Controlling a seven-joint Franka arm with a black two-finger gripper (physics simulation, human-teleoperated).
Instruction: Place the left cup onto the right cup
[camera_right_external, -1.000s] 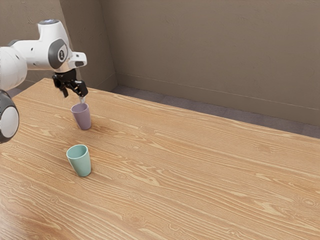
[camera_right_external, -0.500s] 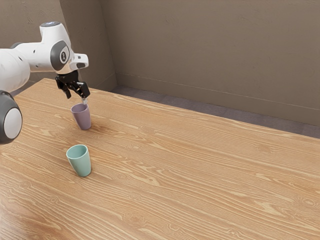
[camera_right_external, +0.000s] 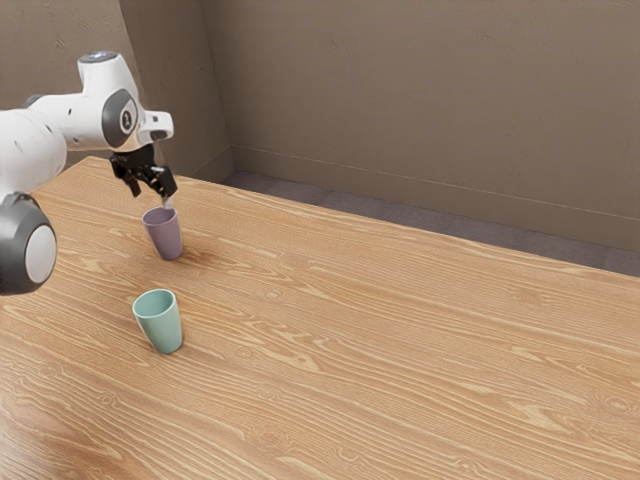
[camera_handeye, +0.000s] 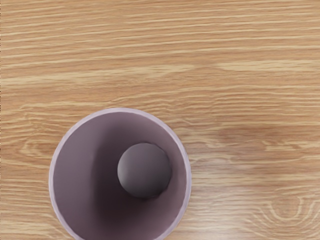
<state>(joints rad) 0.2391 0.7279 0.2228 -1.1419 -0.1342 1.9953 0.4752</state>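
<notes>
Exterior view | purple cup (camera_right_external: 163, 232) stands just under pincer (camera_right_external: 160, 197) (teal cup (camera_right_external: 158, 320) apart) | pincer spread or pressed: cannot tell

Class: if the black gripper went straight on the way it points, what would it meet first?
Probably the upright lilac tapered cup just below the black gripper; the wrist view looks into its open mouth.

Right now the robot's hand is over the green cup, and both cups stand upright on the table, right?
Not quite. The gripper hangs over the purple cup, not the green cup, which stands apart from it. The exterior view shows this. Both cups do stand upright on the table.
</notes>
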